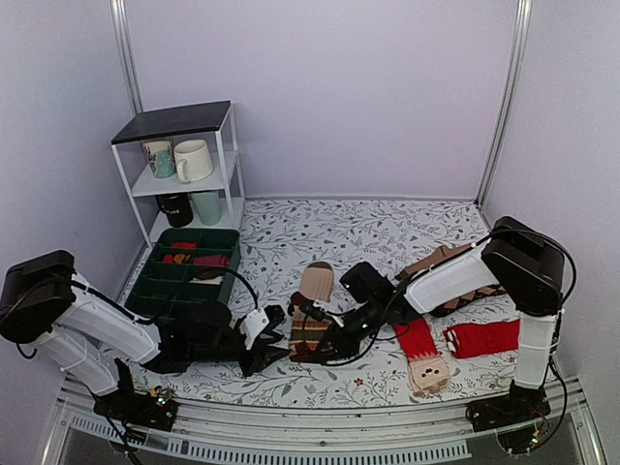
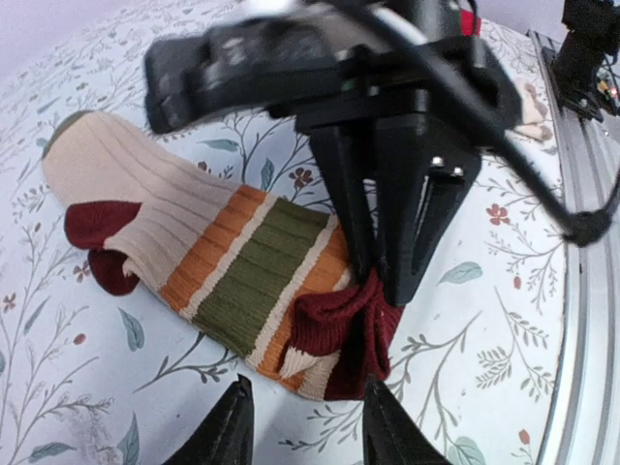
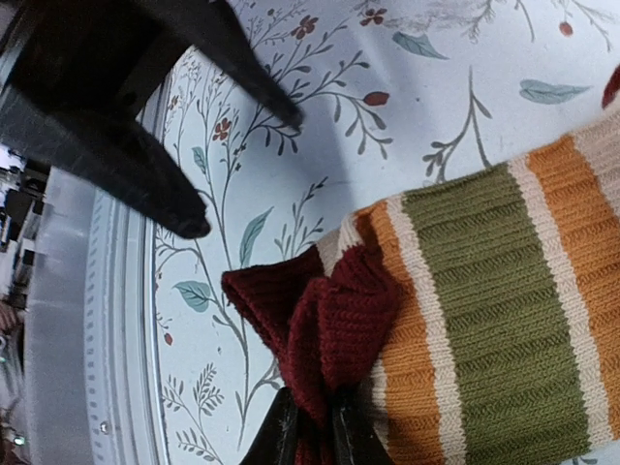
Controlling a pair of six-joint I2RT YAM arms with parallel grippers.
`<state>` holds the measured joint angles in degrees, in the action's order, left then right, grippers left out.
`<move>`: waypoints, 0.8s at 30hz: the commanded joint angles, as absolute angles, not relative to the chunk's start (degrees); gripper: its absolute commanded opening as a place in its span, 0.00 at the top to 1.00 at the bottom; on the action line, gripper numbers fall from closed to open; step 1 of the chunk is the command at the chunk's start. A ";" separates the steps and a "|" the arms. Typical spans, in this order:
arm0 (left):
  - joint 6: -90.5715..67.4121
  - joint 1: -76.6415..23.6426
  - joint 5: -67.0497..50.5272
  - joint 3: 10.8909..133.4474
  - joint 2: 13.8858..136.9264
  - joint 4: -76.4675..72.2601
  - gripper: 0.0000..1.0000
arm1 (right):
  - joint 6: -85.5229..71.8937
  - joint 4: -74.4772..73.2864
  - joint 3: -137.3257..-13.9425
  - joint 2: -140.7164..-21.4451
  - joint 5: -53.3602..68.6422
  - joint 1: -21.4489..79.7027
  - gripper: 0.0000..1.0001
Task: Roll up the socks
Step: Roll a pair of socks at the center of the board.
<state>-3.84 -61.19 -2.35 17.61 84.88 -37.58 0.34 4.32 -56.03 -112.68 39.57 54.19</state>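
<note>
Item: socks [image 2: 242, 281], tan pair with orange and green stripes. They lie flat on the floral tablecloth [image 2: 484, 320] near the table's front edge, between the two arms.
Item: right gripper [image 3: 315, 426], fingers pressed together, pinching the bunched maroon end of the socks.
Item: left gripper [image 2: 310, 426], fingers spread with nothing between them, tips just beside that same maroon end.
</note>
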 commanded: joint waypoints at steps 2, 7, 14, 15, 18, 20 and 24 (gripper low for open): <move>3.28 -64.47 -0.21 16.99 85.91 -41.38 0.59 | -6.04 -16.86 -62.49 -120.97 45.75 50.48 0.90; 8.28 -65.64 1.97 17.02 89.19 -48.99 0.53 | -6.36 -23.14 -65.65 -123.66 48.64 49.47 0.90; 14.50 -65.72 3.36 20.32 94.87 -53.06 0.38 | -5.98 -24.43 -66.17 -124.45 48.96 49.34 0.90; 14.97 -65.73 2.67 20.84 95.82 -53.13 0.38 | -5.98 -24.50 -66.18 -124.45 48.91 49.37 0.90; 15.13 -65.73 -0.34 21.77 97.47 -53.53 0.37 | -5.61 -25.26 -66.43 -124.44 48.70 49.33 0.90; 15.21 -65.82 -1.74 22.22 97.95 -53.15 0.37 | -5.54 -25.64 -66.52 -124.58 48.85 49.33 0.90; 15.93 -66.00 -4.10 23.46 98.57 -50.28 0.37 | -5.79 -25.74 -66.69 -124.84 49.54 49.35 0.90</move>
